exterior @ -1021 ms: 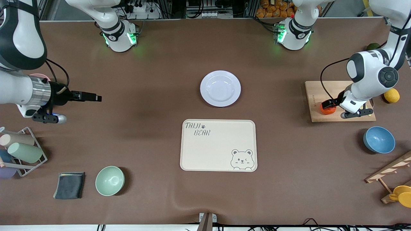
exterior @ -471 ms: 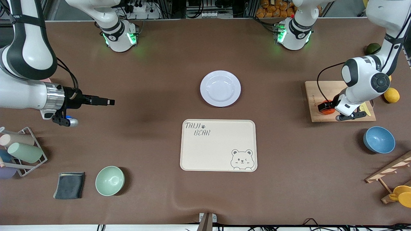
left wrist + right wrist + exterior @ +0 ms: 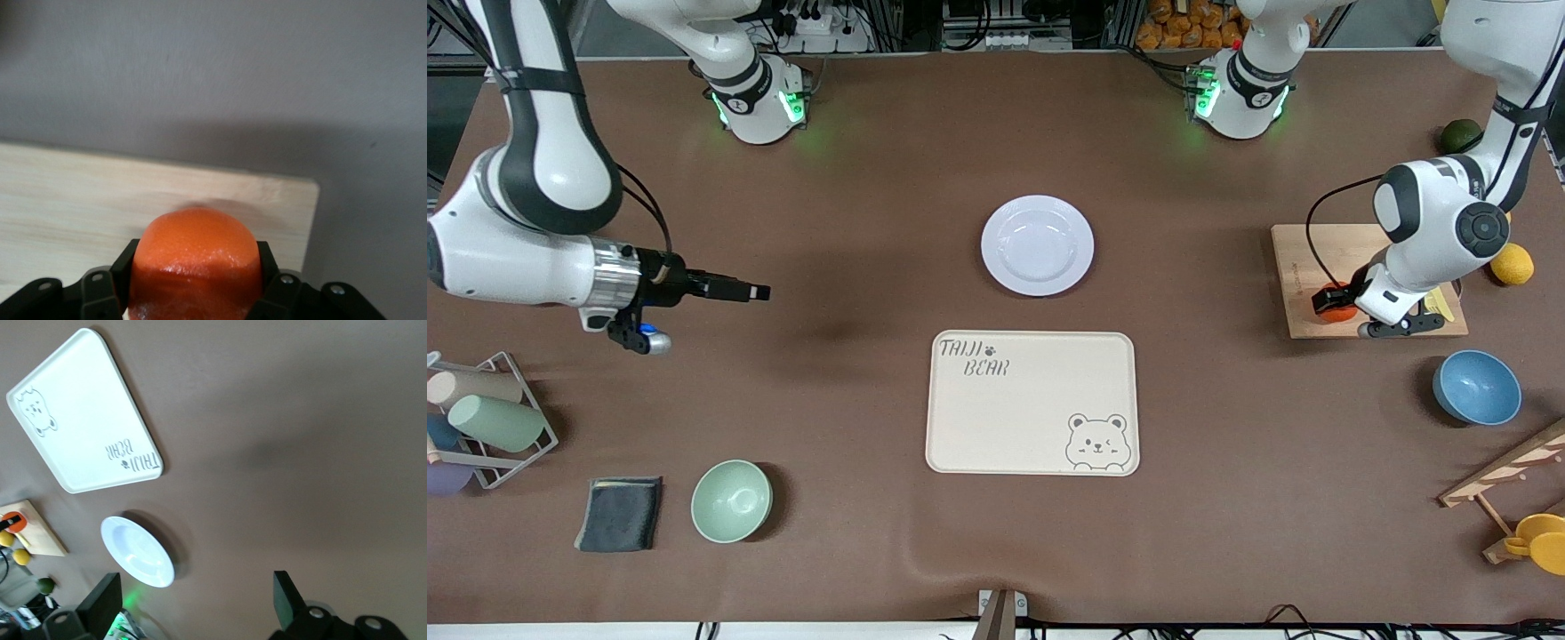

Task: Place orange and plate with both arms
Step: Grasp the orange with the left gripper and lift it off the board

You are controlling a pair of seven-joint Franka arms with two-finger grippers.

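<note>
Left hand clenched on the orange at the wooden board; right hand spread wide over bare worktop.

The left hand [image 3: 1332, 300] is down at the wooden board [image 3: 1303, 267] near the left arm's end of the worktop [image 3: 871, 178], its fingers [image 3: 267, 267] pressed against both sides of the orange [image 3: 1336, 307], which sits on the board's edge nearest the front camera. The right hand [image 3: 754, 292] hangs over open worktop toward the right arm's end, holding nothing, its fingers [image 3: 288, 593] well apart. The plate [image 3: 1037, 244] lies in the middle of the worktop, farther from the front camera than the cream bear-print tray [image 3: 1032, 404] and apart from it. A lemon [image 3: 1512, 264] rests just beside the board.
</note>
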